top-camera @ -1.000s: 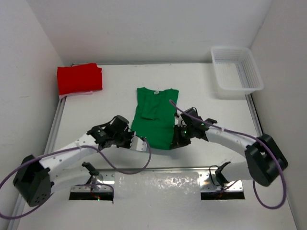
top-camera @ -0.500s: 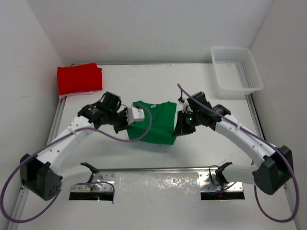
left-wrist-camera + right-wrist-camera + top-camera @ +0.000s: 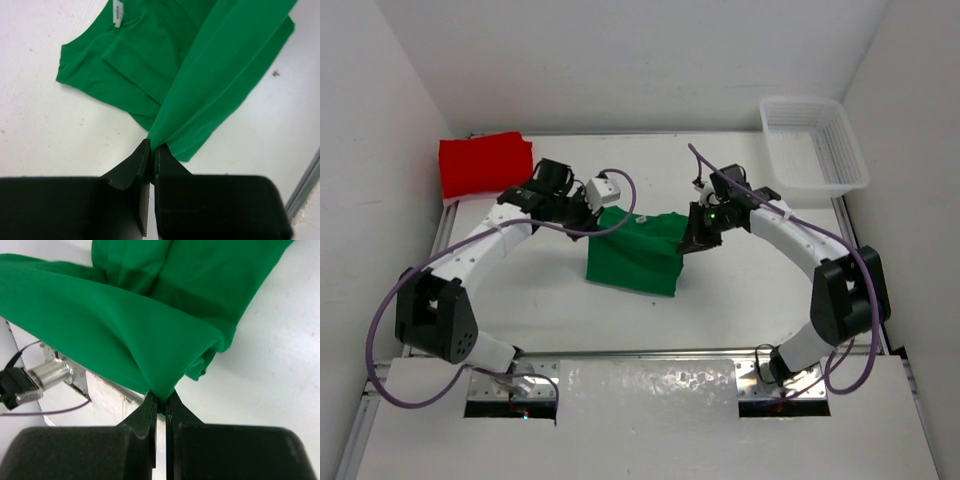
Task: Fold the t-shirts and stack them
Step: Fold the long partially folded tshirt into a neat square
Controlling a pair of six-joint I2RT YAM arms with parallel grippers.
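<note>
One red t-shirt point(image 3: 486, 166) lies folded at the far left corner of the table point(image 3: 750, 290); whether other shirts lie under it I cannot tell from here. The green t-shirt point(image 3: 638, 256) is the one being worked on, and its fold looks about half made: the near hem is lifted and carried over toward the collar end, which lies flat on the table. To my eye, that fold has to be laid down and the shirt put on the red one. No pink or orange shirt shows, and the white mesh basket point(image 3: 817, 152) stands apart at the far right.

The left gripper point(image 3: 592, 222) is clamped on the shirt's left corner, the cloth hanging away from its pinched tips. The right gripper point(image 3: 689, 240) is likewise pinched tight on the right corner. The green cloth is stretched between the two.
</note>
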